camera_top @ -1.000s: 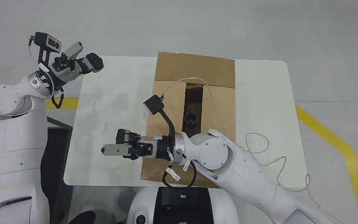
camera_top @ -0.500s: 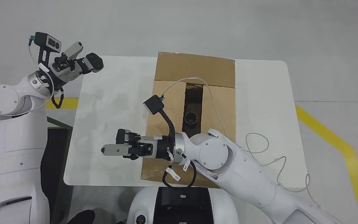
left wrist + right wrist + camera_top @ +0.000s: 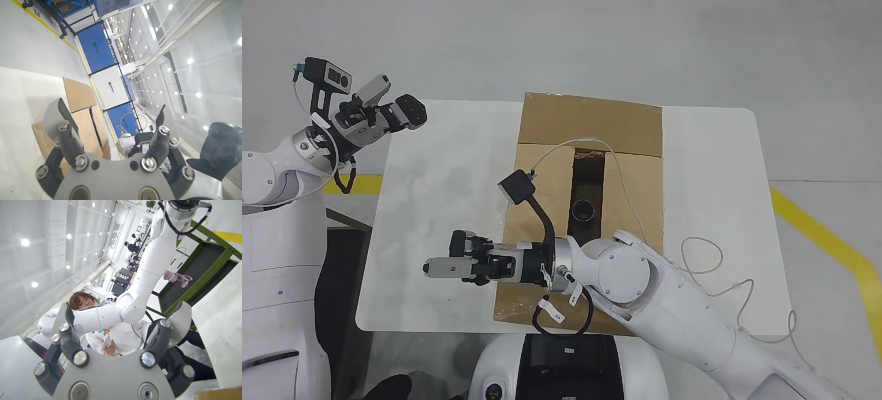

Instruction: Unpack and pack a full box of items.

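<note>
An open cardboard box [image 3: 637, 195] stands on the white table [image 3: 442, 200], its flaps leaving only a narrow slot down the middle. Down in the opening lies a dark round item [image 3: 584, 210]. My right gripper [image 3: 437, 268] is near the table's front edge, left of the box, pointing away from it; it is open and empty [image 3: 123, 306]. My left gripper [image 3: 412, 108] hangs over the table's far left corner, well clear of the box, open with nothing between its fingers [image 3: 111, 108]. In the left wrist view the box [image 3: 81, 94] shows from the side, beyond the fingers.
A thin white cable [image 3: 592, 142] runs across the box top. A green cart [image 3: 198, 262] beside the table carries a pink bottle [image 3: 174, 278]. Bare tabletop lies left of the box.
</note>
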